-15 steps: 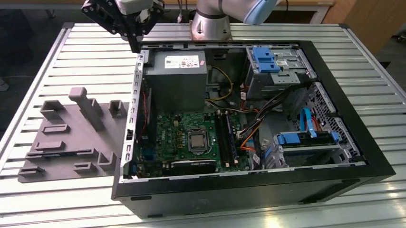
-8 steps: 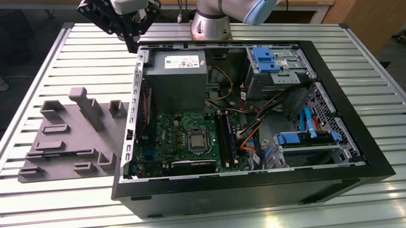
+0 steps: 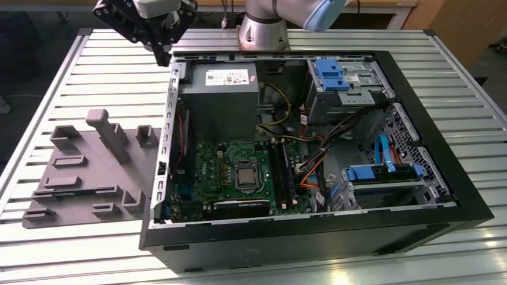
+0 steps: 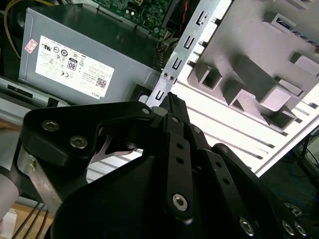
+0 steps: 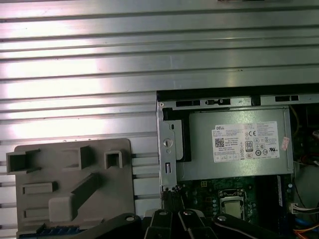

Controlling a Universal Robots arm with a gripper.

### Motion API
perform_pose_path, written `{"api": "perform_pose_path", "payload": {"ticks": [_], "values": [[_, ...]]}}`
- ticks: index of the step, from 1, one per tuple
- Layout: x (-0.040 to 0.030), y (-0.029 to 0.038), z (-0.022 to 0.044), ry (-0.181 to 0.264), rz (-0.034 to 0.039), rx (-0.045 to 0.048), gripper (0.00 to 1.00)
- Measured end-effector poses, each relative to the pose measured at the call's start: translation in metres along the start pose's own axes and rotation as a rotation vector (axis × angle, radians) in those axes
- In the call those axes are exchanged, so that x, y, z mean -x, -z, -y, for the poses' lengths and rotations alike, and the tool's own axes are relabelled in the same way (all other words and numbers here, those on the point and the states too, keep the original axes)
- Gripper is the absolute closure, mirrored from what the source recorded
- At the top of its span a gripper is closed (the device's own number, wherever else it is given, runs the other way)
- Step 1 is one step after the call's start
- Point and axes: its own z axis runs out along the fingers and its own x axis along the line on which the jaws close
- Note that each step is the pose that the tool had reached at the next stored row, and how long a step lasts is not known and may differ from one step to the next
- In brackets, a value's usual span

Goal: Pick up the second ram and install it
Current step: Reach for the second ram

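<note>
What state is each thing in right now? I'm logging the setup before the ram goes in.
computer case: on its side, panel off, open.
grey tray: flat, beside the case.
second ram: lying in the tray, not gripped.
gripper: shut, empty, by the case's corner.

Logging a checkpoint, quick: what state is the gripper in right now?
Gripper: closed, with nothing held in it, above the corner of the open computer case.

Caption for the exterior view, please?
Gripper, jaws closed, hovers at a corner of the open computer case; grey moulded tray lies on the slatted table at the exterior view's left.
</note>
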Motion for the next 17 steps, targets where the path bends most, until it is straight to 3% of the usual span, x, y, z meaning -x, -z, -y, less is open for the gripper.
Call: {"api": "perform_pose_path", "payload": {"ticks": [17], "values": [[-0.0148,0.0004,0.0011,0.0,-0.0001,-0.0001,0.89]]}}
